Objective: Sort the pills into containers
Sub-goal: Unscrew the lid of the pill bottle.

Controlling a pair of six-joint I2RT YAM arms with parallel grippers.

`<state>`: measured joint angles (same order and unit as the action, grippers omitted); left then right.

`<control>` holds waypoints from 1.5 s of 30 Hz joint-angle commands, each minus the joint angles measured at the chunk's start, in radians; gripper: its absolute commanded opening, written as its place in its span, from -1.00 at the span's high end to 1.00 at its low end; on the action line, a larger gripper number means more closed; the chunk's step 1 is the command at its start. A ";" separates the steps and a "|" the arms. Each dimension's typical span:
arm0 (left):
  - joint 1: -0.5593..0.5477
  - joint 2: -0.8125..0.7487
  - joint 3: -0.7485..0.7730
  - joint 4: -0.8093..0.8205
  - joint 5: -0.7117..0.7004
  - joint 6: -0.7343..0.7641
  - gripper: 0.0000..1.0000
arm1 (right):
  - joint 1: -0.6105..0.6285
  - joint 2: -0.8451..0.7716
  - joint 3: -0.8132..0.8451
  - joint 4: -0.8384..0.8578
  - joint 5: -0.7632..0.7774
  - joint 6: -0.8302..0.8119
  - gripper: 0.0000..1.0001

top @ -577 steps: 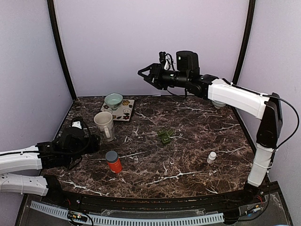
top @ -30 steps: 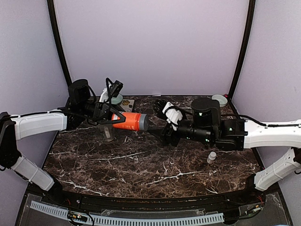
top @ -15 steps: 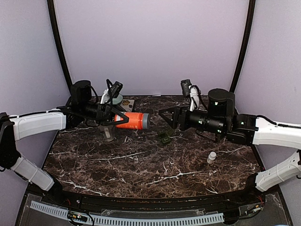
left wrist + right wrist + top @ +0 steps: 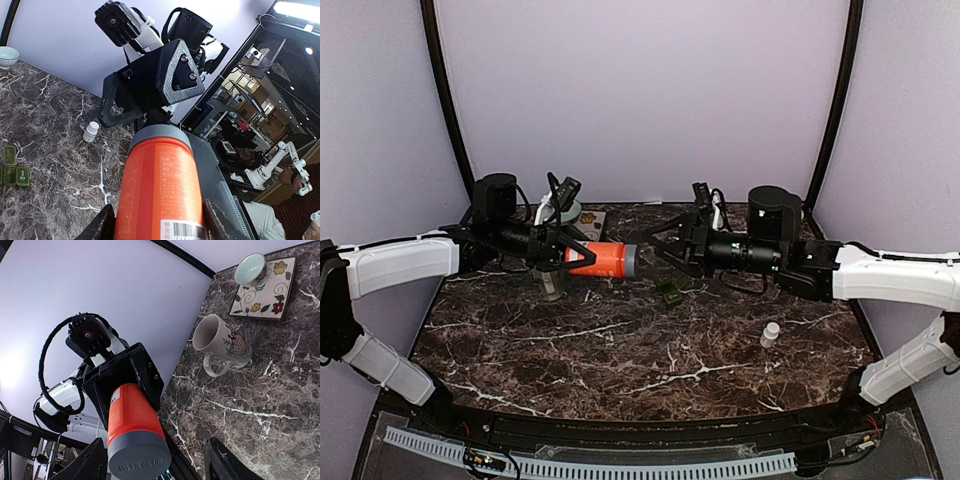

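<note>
Above the dark marbled counter (image 4: 650, 360), two white-and-black arms face each other in mid-air. The left gripper (image 4: 580, 256) clamps the body of an orange pill bottle (image 4: 600, 259), holding it on its side over the counter's left half, grey cap (image 4: 630, 260) aimed at the opposite arm. The right gripper (image 4: 658, 252) hangs level with that cap, its fingers spread wide just short of it, not touching it. Below the bottle, a cream mug (image 4: 220, 345) stands upright near the counter's far left. Behind it, a flower-patterned tile (image 4: 262, 287) in the far-left corner carries a pale green bowl (image 4: 250, 269). A small green pill box (image 4: 670, 294) lies near the middle. A tiny white bottle (image 4: 771, 334) stands toward the right edge.
</note>
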<state>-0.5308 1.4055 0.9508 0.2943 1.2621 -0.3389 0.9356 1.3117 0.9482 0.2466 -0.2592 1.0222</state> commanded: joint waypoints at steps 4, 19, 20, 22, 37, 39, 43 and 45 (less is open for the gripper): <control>-0.004 -0.028 0.051 -0.016 0.003 0.050 1.00 | -0.014 0.035 0.035 0.116 -0.129 0.116 -0.35; -0.008 -0.002 0.071 -0.014 -0.001 0.056 1.00 | -0.014 0.096 0.044 0.174 -0.218 0.153 -0.37; -0.008 -0.002 0.071 -0.015 -0.003 0.057 1.00 | -0.013 0.098 0.046 0.174 -0.220 0.153 -0.37; -0.009 0.002 0.074 -0.017 -0.005 0.061 1.00 | -0.012 0.099 0.047 0.174 -0.225 0.152 -0.37; -0.015 0.016 0.091 -0.029 -0.016 0.073 1.00 | 0.007 0.119 0.072 0.147 -0.248 0.140 -0.32; -0.017 0.016 0.090 -0.034 -0.019 0.077 1.00 | 0.010 0.122 0.083 0.137 -0.251 0.130 -0.25; -0.017 0.015 0.091 -0.037 -0.022 0.081 1.00 | 0.017 0.130 0.103 0.103 -0.256 0.102 0.04; -0.017 0.015 0.092 -0.035 -0.021 0.079 1.00 | 0.018 0.133 0.121 0.066 -0.253 0.066 0.26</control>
<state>-0.5404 1.4265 1.0039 0.2501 1.2419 -0.2768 0.9360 1.4353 1.0069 0.3248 -0.4911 1.1469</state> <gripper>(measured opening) 0.547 0.463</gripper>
